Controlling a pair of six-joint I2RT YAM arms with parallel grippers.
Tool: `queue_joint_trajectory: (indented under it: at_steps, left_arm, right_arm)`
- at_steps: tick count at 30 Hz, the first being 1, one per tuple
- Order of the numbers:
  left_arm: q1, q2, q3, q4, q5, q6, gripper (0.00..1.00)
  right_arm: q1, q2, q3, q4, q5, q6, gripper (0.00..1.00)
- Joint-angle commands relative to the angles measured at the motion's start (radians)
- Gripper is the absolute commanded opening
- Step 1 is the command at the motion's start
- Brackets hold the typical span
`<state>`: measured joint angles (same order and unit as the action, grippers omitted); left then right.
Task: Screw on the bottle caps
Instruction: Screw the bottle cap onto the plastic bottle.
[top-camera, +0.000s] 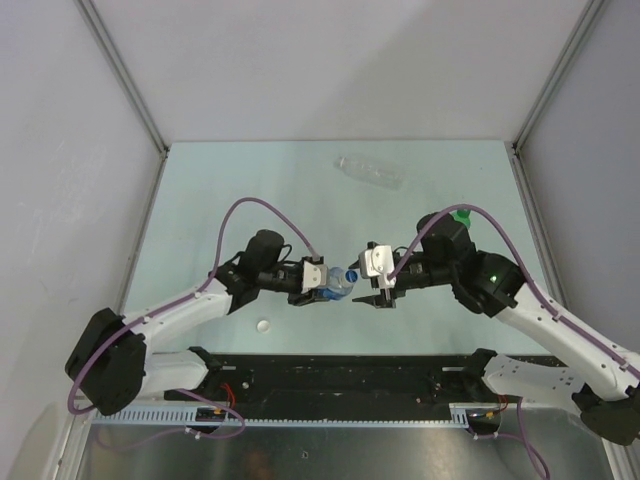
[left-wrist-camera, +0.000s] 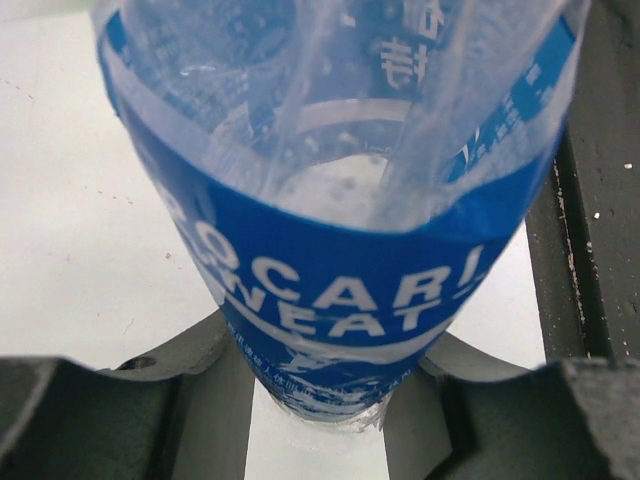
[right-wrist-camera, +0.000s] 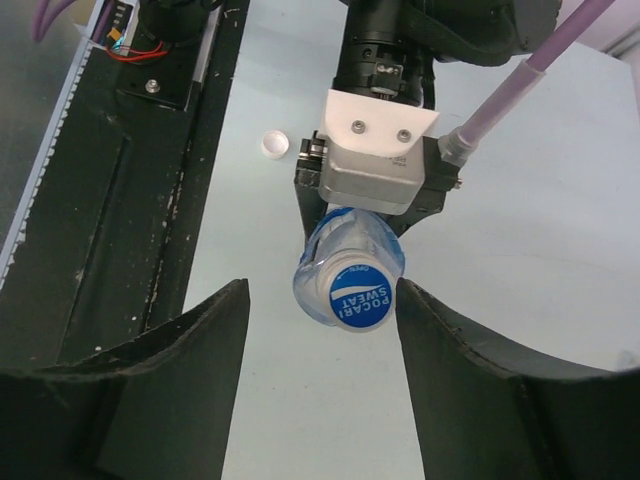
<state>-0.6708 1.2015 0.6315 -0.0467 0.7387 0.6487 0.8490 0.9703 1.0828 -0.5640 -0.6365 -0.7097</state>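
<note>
Dark fingers of the right gripper (right-wrist-camera: 320, 300) fill the bottom of its wrist view, spread wide and holding nothing. Just ahead of them, the blue-labelled bottle (right-wrist-camera: 340, 255) points its round end at the lens. That end is a blue disc with a white rim and reads as a printed cap (right-wrist-camera: 358, 297) sitting on the neck. How far it is threaded cannot be told, nor whether it lies between the fingertips or just short of them. Behind the bottle, the left gripper (left-wrist-camera: 335, 385) is clamped on its body and holds it steeply tilted above the table (top-camera: 200, 200), cap end up. The label is creased and the thin wall looks dented.

A loose white cap (top-camera: 263, 325) rests on the table near the bottle, on the left arm's side and closer to the arm bases. An unlabelled clear bottle (top-camera: 370, 172) lies on its side well beyond the blue-labelled bottle, toward the far wall.

Likely trouble:
- If the right fingers close off-centre, they could push the neck sideways and set the cap crooked on its thread.
- The body looks soft, so twisting the cap may make the bottle buckle or spin inside the left grip instead of tightening.
- Squeezing harder to stop that could crush the bottle further.
</note>
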Motion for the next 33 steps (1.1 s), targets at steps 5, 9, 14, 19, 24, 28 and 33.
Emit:
queue_joint_trajectory:
  at_steps: [5, 9, 14, 19, 24, 28, 33]
  left_arm:
    - [0.006, 0.002, 0.051, -0.018, 0.042, 0.032, 0.0]
    - [0.005, -0.001, 0.053, -0.022, 0.046, 0.035, 0.0]
    - [0.005, -0.01, 0.051, -0.026, 0.054, 0.042, 0.0]
    - [0.005, -0.025, 0.048, -0.028, 0.063, 0.046, 0.0]
    - [0.005, -0.056, 0.058, -0.029, 0.07, 0.032, 0.0]
    - [0.005, -0.111, 0.08, -0.017, 0.035, 0.01, 0.0]
    - [0.004, -0.194, 0.055, 0.172, -0.125, -0.119, 0.0]
  right_arm:
    - [0.011, 0.027, 0.001, 0.076, 0.033, 0.017, 0.59]
    - [0.013, 0.033, 0.002, 0.07, 0.041, 0.019, 0.56]
    - [0.015, 0.044, 0.002, 0.06, 0.057, 0.025, 0.52]
    - [0.014, 0.053, 0.001, 0.058, 0.062, 0.036, 0.37]
    - [0.015, 0.058, 0.002, 0.054, 0.069, 0.061, 0.23]
    - [0.013, 0.071, 0.002, 0.059, 0.087, 0.133, 0.2]
    - [-0.003, 0.124, 0.001, 0.125, 0.14, 0.335, 0.15]
